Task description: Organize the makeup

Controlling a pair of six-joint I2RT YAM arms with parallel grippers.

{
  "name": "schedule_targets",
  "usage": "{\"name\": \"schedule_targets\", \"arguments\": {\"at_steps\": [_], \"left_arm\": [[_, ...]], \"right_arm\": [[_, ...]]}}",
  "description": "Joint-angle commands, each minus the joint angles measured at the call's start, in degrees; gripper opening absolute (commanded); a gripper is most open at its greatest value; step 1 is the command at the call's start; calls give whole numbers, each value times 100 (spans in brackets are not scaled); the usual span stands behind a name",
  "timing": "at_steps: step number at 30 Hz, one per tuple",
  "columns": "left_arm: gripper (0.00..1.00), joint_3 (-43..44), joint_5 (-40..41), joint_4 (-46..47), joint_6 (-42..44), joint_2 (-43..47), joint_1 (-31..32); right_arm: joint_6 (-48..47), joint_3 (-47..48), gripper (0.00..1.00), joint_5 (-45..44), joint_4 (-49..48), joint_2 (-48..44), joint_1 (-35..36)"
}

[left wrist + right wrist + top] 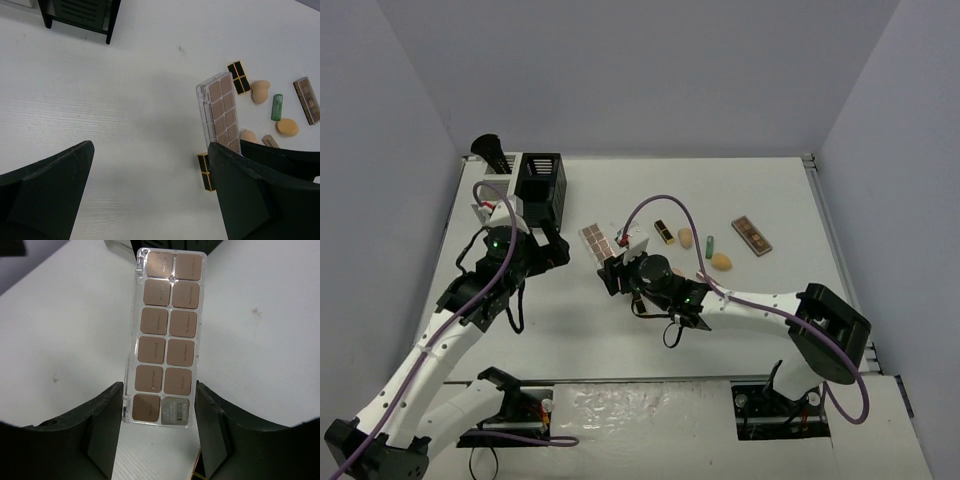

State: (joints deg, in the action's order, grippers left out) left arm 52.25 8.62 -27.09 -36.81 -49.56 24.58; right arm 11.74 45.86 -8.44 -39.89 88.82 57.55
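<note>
My right gripper [613, 268] is shut on the near end of a clear palette of brown pans [597, 240]; in the right wrist view its fingers [105, 410] press both long edges of the palette [167, 325]. My left gripper [552, 250] is open and empty over bare table [150, 165], left of the palette [220, 112]. A black-and-gold lipstick [205, 171] lies by the right arm. Further right lie a second lipstick [664, 232], two peach sponges [686, 238] [721, 262], a green tube [710, 246] and a dark palette [752, 236].
A black slatted bin [540, 185] and a white bin [495, 190] stand at the back left, with a black brush head [490, 152] behind them. The black bin's foot shows in the left wrist view [80, 12]. Grey walls close the table's back and sides.
</note>
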Motion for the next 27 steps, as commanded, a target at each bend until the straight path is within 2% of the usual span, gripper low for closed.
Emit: {"name": "schedule_targets", "arguments": {"at_steps": [1, 6, 17, 20, 27], "left_arm": [[97, 289, -499, 881, -196, -178, -41], [95, 334, -920, 1356, -393, -418, -44], [79, 344, -1603, 2229, -799, -1023, -33], [67, 324, -1685, 2391, -857, -1043, -31], [22, 214, -1892, 2823, -933, -950, -24]], "right_arm": [[-163, -299, 0, 169, -1344, -645, 55], [-200, -424, 0, 312, -1580, -919, 129], [-163, -561, 0, 515, -1819, -1181, 178], [-135, -568, 0, 540, -1844, -1188, 178], [-119, -551, 0, 581, -1908, -1130, 178]]}}
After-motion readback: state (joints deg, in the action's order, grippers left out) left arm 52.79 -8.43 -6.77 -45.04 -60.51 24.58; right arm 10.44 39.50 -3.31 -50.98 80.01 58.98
